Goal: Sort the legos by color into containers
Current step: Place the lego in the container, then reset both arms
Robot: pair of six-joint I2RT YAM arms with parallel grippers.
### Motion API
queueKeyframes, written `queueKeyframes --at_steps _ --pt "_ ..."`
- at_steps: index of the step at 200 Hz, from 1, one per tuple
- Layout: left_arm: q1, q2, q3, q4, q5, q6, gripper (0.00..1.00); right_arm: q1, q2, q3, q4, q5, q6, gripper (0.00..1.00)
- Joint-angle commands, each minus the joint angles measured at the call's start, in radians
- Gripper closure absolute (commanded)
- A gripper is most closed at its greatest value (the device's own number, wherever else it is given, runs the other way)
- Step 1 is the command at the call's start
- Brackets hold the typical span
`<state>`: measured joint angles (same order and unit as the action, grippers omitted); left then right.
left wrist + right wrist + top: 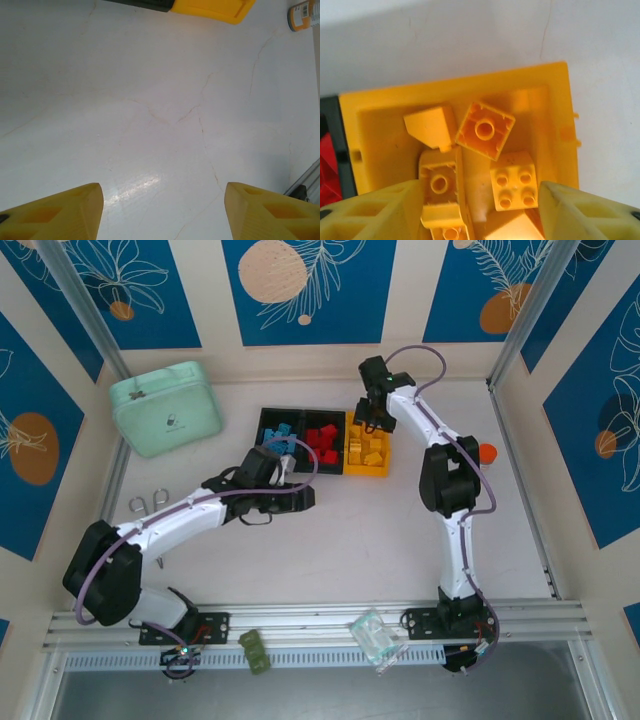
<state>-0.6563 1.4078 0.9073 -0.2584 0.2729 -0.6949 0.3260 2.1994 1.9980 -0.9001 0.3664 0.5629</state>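
Note:
Three joined containers stand in a row at the back middle: a black one (pixel 278 430) with blue legos (pixel 282 433), a black one (pixel 322 438) with red legos (pixel 322 436), and a yellow one (pixel 367 450). My right gripper (pixel 371 424) hangs open just above the yellow container (pixel 555 105); several yellow legos (pixel 513 180) lie loose below its fingers (pixel 375 212). Red legos (pixel 327 167) show at that view's left edge. My left gripper (pixel 298 498) is well above bare table in front of the containers, open with nothing between its fingers (pixel 60 212).
A mint-green lidded case (pixel 165 408) sits at the back left. Metal rings (pixel 145 503) lie near the left wall. An orange item (pixel 487 452) is by the right wall. A dark green brick (pixel 256 650) and a clear plastic piece (pixel 375 638) rest on the front rail.

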Motion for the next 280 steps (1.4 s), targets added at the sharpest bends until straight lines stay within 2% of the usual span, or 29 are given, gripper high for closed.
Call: queueKeyframes --at_steps 1,18,24,41,47,80,107,130,164,179,206,225,251,259,264,275,280 --pt "0.028 -0.064 -0.024 -0.048 -0.059 0.040 0.30 0.012 -0.163 -0.131 0.053 -0.010 -0.002 0.33" --pt "0.066 -0.097 -0.037 -0.080 -0.107 0.065 0.25 0.012 -0.261 -0.267 0.116 -0.023 0.004 0.28" --pt "0.082 -0.110 -0.040 -0.090 -0.124 0.076 0.18 0.012 -0.296 -0.311 0.139 -0.027 0.005 0.26" --pt "0.126 -0.141 -0.044 -0.124 -0.164 0.110 0.07 0.010 -0.392 -0.455 0.203 -0.027 0.006 0.21" --pt "0.143 -0.148 -0.043 -0.136 -0.176 0.121 0.00 0.009 -0.428 -0.503 0.226 -0.026 0.002 0.19" --pt "0.233 -0.186 -0.030 -0.189 -0.281 0.191 0.01 -0.009 -0.611 -0.727 0.321 -0.024 -0.009 0.08" --pt "0.305 -0.202 -0.027 -0.193 -0.386 0.263 0.01 -0.033 -0.734 -0.866 0.365 -0.006 -0.018 0.06" --pt "0.374 -0.218 -0.044 -0.155 -0.477 0.325 0.01 -0.051 -0.829 -0.981 0.413 0.096 -0.022 0.07" --pt "0.478 -0.312 -0.212 0.123 -0.565 0.467 0.01 -0.057 -0.958 -1.169 0.577 0.314 -0.063 0.04" --pt "0.508 -0.342 -0.310 0.285 -0.614 0.518 0.01 -0.040 -1.029 -1.301 0.777 0.400 -0.171 0.01" --pt "0.554 -0.300 -0.405 0.482 -0.621 0.567 0.01 -0.048 -1.115 -1.505 1.113 0.432 -0.345 0.01" --pt "0.564 -0.191 -0.444 0.645 -0.610 0.605 0.01 -0.092 -1.097 -1.564 1.205 0.392 -0.366 0.01" --pt "0.564 -0.024 -0.532 1.011 -0.611 0.650 0.01 -0.117 -1.019 -1.699 1.537 0.310 -0.455 0.01" --pt "0.562 -0.013 -0.515 0.990 -0.610 0.665 0.01 -0.126 -0.983 -1.731 1.647 0.289 -0.474 0.01" --pt "0.563 0.000 -0.524 1.034 -0.594 0.676 0.01 -0.122 -0.972 -1.740 1.689 0.284 -0.488 0.01" --pt "0.564 0.058 -0.555 1.129 -0.588 0.673 0.01 -0.151 -0.951 -1.748 1.738 0.190 -0.496 0.01" --pt "0.566 0.093 -0.576 1.238 -0.573 0.691 0.01 -0.170 -0.935 -1.751 1.770 0.136 -0.488 0.01"
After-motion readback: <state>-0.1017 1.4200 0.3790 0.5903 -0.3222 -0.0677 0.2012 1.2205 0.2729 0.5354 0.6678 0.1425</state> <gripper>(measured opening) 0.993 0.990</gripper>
